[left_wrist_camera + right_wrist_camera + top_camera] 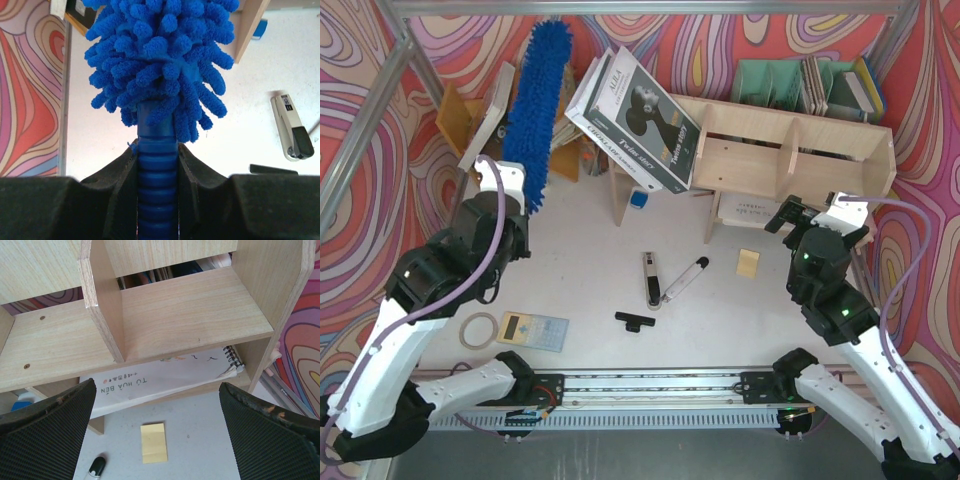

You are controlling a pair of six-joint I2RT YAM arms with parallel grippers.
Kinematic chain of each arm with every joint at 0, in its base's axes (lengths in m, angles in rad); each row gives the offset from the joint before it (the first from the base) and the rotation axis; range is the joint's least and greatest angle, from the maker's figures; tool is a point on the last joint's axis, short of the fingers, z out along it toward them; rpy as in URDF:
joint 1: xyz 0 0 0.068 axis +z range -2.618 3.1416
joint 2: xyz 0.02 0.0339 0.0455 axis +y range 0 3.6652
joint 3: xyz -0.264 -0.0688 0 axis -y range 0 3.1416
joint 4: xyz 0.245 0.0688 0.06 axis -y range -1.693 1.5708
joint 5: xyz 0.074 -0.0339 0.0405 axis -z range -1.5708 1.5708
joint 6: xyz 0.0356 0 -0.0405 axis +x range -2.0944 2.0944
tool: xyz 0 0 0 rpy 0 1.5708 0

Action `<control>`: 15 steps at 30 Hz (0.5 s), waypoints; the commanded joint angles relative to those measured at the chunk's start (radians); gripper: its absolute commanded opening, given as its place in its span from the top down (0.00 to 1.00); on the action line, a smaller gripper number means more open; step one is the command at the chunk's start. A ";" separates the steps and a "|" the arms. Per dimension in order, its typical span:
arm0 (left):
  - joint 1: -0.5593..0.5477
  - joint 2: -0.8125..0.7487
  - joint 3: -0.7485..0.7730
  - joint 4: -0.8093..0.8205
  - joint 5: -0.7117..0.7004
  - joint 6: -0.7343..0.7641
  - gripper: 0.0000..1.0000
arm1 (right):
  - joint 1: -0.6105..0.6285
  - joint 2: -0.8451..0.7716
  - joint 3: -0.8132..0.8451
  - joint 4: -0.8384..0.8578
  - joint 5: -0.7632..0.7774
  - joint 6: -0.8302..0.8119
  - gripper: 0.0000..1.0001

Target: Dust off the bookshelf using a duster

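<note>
The duster (542,100) is bright blue and fluffy, and it points up and away at the back left, over the orange rack. My left gripper (515,190) is shut on its ribbed blue handle (157,170), and the fluffy head (160,60) fills the left wrist view above the jaws. The bookshelf (790,150) is a low pale plywood unit with upright dividers at the back right. My right gripper (815,212) hovers just in front of its right end, open wide with nothing between its fingers. In the right wrist view the shelf board (190,315) lies just beyond my right gripper (156,387).
A stack of books (635,110) leans on the shelf's left end. On the table lie a stapler (650,278), a marker (685,280), a yellow sticky note (748,263), a black tool (635,320), a calculator (532,330) and a tape roll (475,330). A spiral notebook (165,382) lies under the shelf. Green file holders (780,80) stand behind it.
</note>
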 commanded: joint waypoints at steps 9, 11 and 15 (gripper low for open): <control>0.030 -0.032 -0.098 0.086 0.168 -0.028 1.00 | -0.004 0.003 -0.013 0.022 0.008 0.009 0.01; 0.030 -0.040 -0.116 0.098 0.186 -0.028 1.00 | -0.004 0.003 -0.013 0.020 0.008 0.011 0.01; 0.030 -0.061 -0.144 0.127 0.229 -0.024 1.00 | -0.004 0.002 -0.013 0.019 0.010 0.011 0.01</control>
